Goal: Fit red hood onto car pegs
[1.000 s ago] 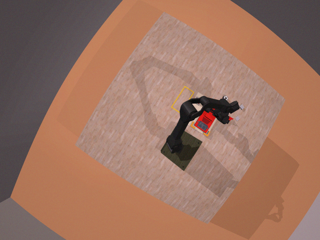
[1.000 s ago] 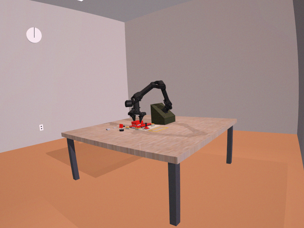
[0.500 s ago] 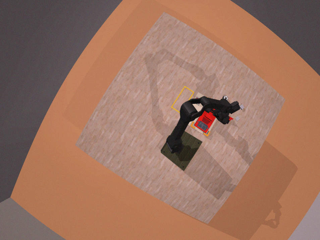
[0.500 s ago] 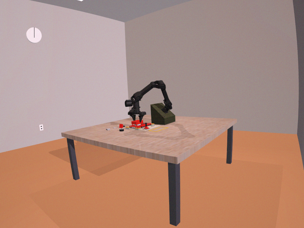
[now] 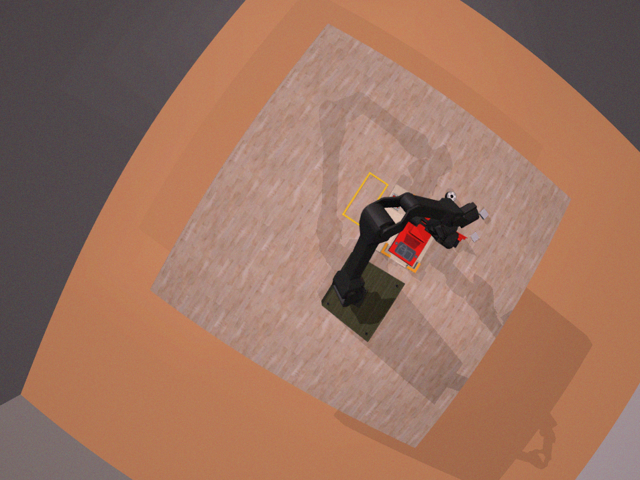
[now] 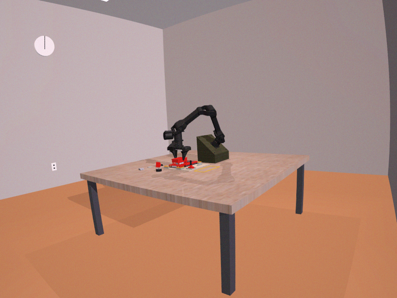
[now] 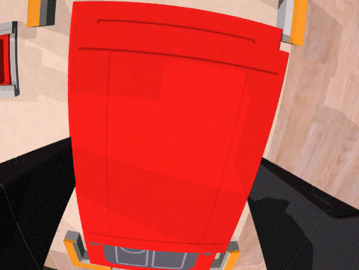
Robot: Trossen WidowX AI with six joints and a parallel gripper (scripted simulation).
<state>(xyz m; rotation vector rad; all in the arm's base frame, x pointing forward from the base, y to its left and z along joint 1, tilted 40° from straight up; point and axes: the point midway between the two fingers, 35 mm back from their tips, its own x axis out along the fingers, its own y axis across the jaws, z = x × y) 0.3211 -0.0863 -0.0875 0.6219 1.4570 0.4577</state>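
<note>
My gripper (image 6: 179, 159) (image 7: 165, 155) points down and is shut on the red hood (image 6: 176, 162) (image 7: 170, 132), one black finger on each side. The hood is level, low over the car chassis (image 5: 410, 240) (image 6: 192, 162) (image 7: 170, 15), and lined up roughly lengthwise with it. In the wrist view the chassis shows past the hood's top edge, and its grey-marked end shows at the bottom. The engine block and pegs are hidden under the hood. I cannot tell whether the pegs are in the holes or whether the hood touches the deck.
The cream jig plate (image 7: 41, 121) has orange corner brackets (image 5: 414, 267) (image 7: 299, 23). A yellow outline (image 5: 356, 194) lies beside it. A wheel (image 5: 451, 196) (image 6: 158, 170), grey tiles (image 5: 484, 213) (image 5: 475, 236) and a small red part (image 5: 461, 237) (image 6: 157, 164) lie on the other side. The arm's dark base (image 5: 382, 289) stands nearby.
</note>
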